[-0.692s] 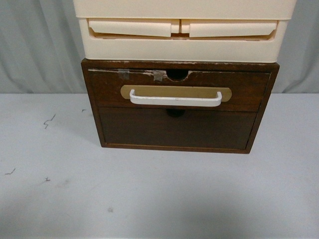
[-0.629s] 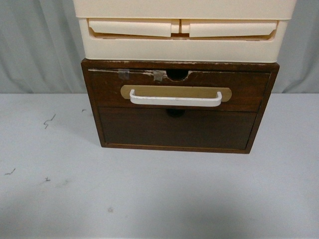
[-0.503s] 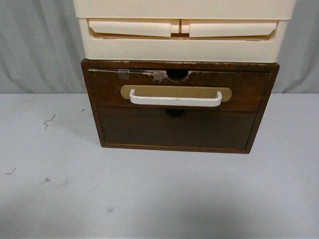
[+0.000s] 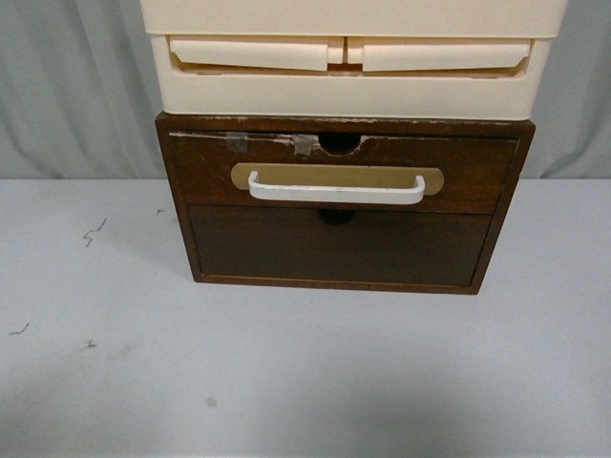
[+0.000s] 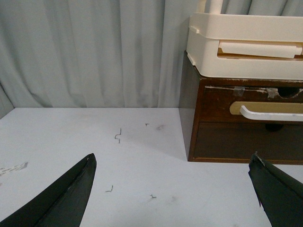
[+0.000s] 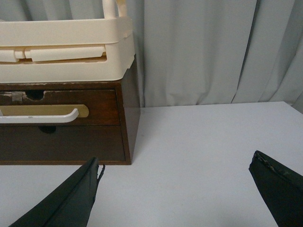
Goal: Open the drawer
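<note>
The drawer (image 4: 477, 172) is the upper front of a dark-brown wooden cabinet. It has a white bar handle (image 4: 336, 190) on a tan oval plate, a half-round notch (image 4: 339, 143) and tape scraps on its top edge. It looks shut. It also shows in the left wrist view (image 5: 215, 99) and in the right wrist view (image 6: 102, 98). My left gripper (image 5: 173, 187) is open and empty over the table, left of the cabinet and short of it. My right gripper (image 6: 175, 184) is open and empty, right of the cabinet. Neither gripper shows in the front view.
A plain dark-brown handleless panel (image 4: 339, 246) sits below the drawer. Cream plastic drawers (image 4: 348, 67) stand on top of the cabinet. The white table (image 4: 305, 382) has small dark marks at the left. Grey curtains (image 5: 94, 52) hang behind.
</note>
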